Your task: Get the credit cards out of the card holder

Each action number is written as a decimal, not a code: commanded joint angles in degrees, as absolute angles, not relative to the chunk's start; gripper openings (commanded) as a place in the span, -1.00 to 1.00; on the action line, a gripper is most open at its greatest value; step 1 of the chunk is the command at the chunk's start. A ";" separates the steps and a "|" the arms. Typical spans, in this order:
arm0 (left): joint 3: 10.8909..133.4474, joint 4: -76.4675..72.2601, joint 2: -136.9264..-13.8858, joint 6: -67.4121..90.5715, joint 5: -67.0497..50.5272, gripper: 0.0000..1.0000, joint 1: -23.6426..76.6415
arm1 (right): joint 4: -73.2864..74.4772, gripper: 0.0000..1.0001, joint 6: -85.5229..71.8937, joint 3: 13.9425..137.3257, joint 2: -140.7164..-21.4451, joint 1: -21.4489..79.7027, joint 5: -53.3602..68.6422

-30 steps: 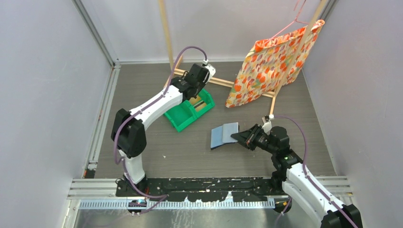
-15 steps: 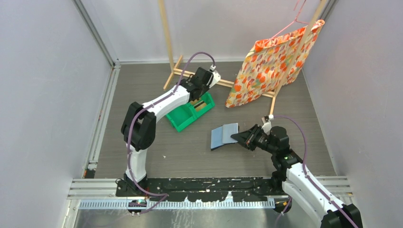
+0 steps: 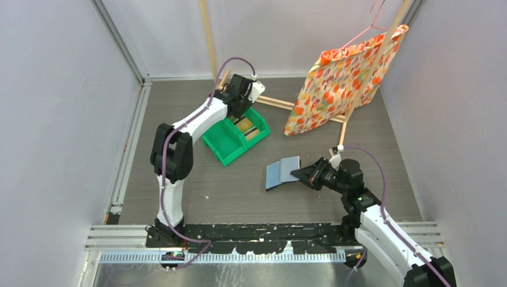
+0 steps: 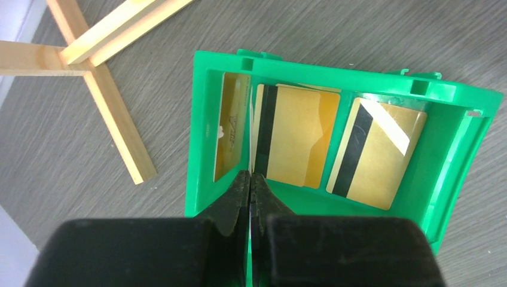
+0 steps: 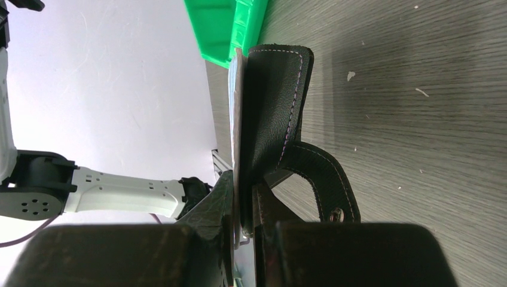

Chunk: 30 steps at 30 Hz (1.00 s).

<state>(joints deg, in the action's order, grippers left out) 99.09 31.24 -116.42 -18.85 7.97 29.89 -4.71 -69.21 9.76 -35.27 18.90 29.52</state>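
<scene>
The left arm (image 3: 200, 116) held a thin card edge-on in its jaws above the green bin (image 3: 220, 143), toward the far left of the counter (image 3: 239, 191). Three credit cards (image 4: 296, 143) sat in one compartment of the bin. Near the counter's middle, the card holder (image 3: 281, 171) was spread open, its right edge clamped in the jaws of the right arm (image 3: 382, 230).

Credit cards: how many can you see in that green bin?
3 credit cards: one upright against the green bin's left wall, one striped in the middle, one striped at right. Another may hide beneath the middle one.
</scene>
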 commanded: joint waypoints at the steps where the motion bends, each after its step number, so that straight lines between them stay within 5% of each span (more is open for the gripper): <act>1: 103.82 35.54 -118.17 -20.77 2.85 -0.99 29.31 | -7.62 -0.98 -68.63 12.24 -35.86 18.69 30.41; 17: 109.65 41.26 -123.19 -21.14 8.33 -0.99 28.83 | -9.30 -0.98 -68.15 13.22 -39.37 18.60 30.62; 30: 110.58 41.01 -123.49 -19.42 11.60 -0.77 28.83 | -10.39 -0.98 -68.63 13.12 -40.16 18.58 30.81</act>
